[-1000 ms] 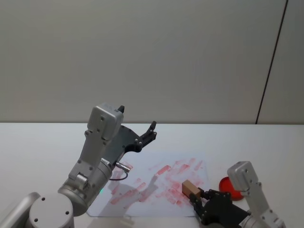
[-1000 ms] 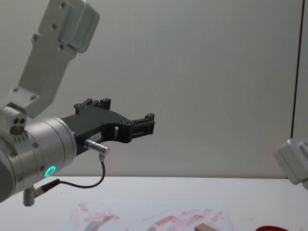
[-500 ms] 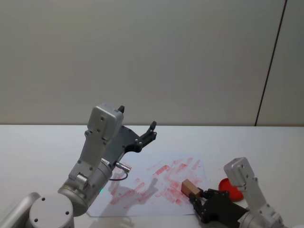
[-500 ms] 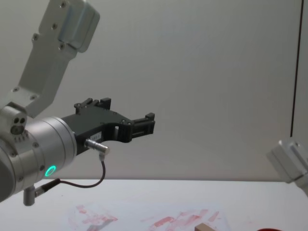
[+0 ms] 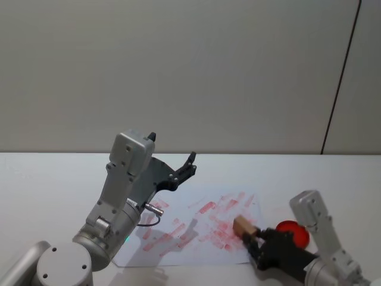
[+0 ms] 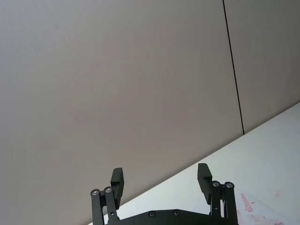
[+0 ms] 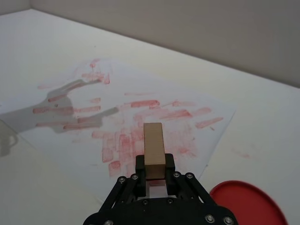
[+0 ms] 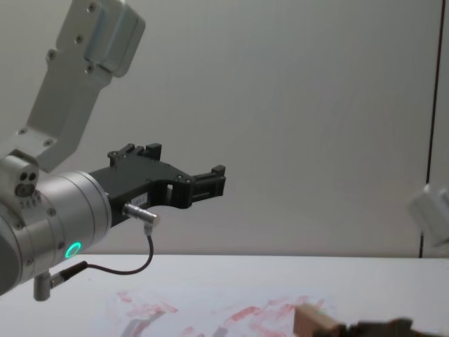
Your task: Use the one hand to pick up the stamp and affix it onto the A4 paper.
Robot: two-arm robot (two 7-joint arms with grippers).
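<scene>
- My right gripper (image 5: 255, 241) sat low at the near right of the table (image 5: 47, 185), its fingers pinched on the near end of the stamp (image 5: 243, 225).
- In the right wrist view the stamp (image 7: 153, 149) ran straight out from between my fingertips. Its long axis pointed away from me, toward the inked middle of the paper (image 7: 154, 101).
- The stamp was over the paper's right part, close to its right edge. I could not tell whether it was touching the sheet.
- The paper (image 5: 196, 229) spread ahead and to the left of the stamp.
- The red pad (image 5: 293, 232) lay just off the paper's right edge, beside my right gripper. I judged that drifting right would take the stamp off the sheet.
- There was bare, unprinted paper toward its near-left corner and far edge.
- My left gripper (image 5: 189, 164) hung spread open and empty, raised over the paper's far left and well apart from the stamp. It was idle, so the right arm was plainly the nearer one.
- I judged the next move was to lift the stamp and carry it right, to the red pad.
</scene>
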